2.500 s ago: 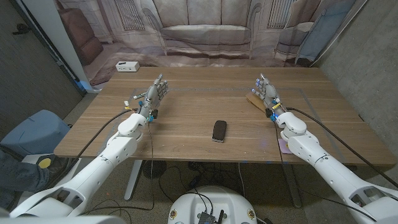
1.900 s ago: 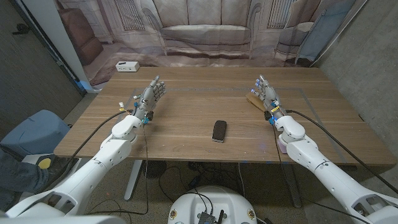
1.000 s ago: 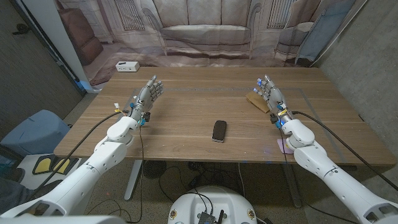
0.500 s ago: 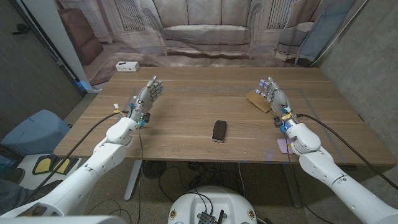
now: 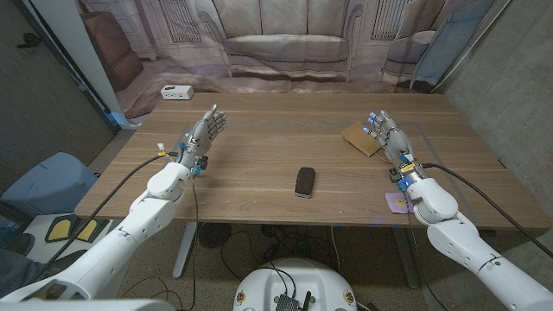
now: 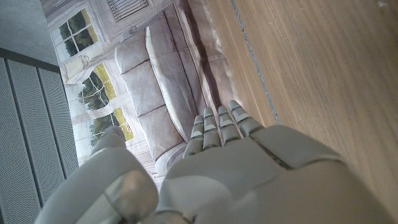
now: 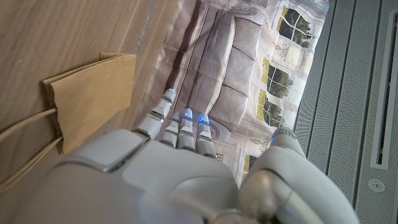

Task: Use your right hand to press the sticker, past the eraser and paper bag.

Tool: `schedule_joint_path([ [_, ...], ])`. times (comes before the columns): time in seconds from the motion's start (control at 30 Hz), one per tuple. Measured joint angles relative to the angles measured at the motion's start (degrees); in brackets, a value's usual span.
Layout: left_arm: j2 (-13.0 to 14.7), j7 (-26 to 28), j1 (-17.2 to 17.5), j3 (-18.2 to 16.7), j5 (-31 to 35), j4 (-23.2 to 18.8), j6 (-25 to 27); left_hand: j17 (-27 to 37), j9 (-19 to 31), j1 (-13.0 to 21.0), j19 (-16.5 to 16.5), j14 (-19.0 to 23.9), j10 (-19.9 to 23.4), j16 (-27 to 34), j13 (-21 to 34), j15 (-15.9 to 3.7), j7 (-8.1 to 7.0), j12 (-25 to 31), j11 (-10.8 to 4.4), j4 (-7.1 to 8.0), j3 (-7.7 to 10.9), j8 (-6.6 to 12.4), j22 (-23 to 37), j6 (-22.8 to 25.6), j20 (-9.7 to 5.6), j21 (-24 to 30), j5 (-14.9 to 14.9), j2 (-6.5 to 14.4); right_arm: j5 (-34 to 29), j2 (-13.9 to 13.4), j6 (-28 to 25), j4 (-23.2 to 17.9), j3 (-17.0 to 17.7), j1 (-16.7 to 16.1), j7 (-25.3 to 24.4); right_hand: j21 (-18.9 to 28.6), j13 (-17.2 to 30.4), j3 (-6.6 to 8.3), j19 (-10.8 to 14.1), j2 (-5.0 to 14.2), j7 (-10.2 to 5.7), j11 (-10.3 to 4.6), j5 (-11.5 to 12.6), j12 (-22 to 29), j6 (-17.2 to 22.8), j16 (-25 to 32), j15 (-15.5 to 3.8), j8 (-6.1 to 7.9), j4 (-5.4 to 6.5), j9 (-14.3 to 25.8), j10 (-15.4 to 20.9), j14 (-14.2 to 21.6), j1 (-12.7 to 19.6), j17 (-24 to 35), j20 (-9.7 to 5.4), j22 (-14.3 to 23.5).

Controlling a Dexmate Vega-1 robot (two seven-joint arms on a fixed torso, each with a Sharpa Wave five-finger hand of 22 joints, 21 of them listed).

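Lying flat near table edge: sticker, orientation unclear.

— Any writing, brand or number you can read here?

— None. The purple sticker, at about four o'clock near the table's front edge, has a small yellowish mark on it, too small to read.

— The paper bag at two o'clock?

— Plain brown, no print visible in the head view or the right wrist view.

— The dark eraser at the centre, the white box at eleven o'clock?

— Nothing legible on either.
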Motion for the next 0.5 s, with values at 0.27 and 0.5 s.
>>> schedule_joint_path([
  [0.27,-0.48,0.13,-0.37,0.29,0.16,0.18,-0.1,0.0,0.0,0.0,0.0,0.3,0.0,0.0,-0.27,-0.31,0.0,0.0,0.0,0.0,0.0,0.0,0.0,0.0,0.0,-0.3,0.0,0.0,0.23,-1.17,0.63,-2.51,2.29,-3.82,-0.94,0.0,0.0,0.0,0.07,0.0,-0.01,-0.1,0.0,0.0,0.0,0.0,0.0,0.0,0.0,0.0,0.1,0.0,0.0,-0.01,0.07,0.0],
  [0.5,-0.84,0.51,-0.62,0.46,0.26,0.32,-0.19,0.0,0.0,0.0,0.0,0.3,0.3,0.0,-0.27,-0.31,0.03,0.0,0.31,-0.17,-0.18,0.0,0.0,0.43,0.0,-0.39,0.0,0.0,0.64,-1.84,1.24,-4.25,4.32,-7.0,-1.63,0.0,0.01,0.0,0.07,-0.03,0.21,-0.08,0.0,0.0,0.21,0.0,0.21,0.0,0.0,0.01,0.11,0.21,-0.03,0.0,0.07,0.0],
])
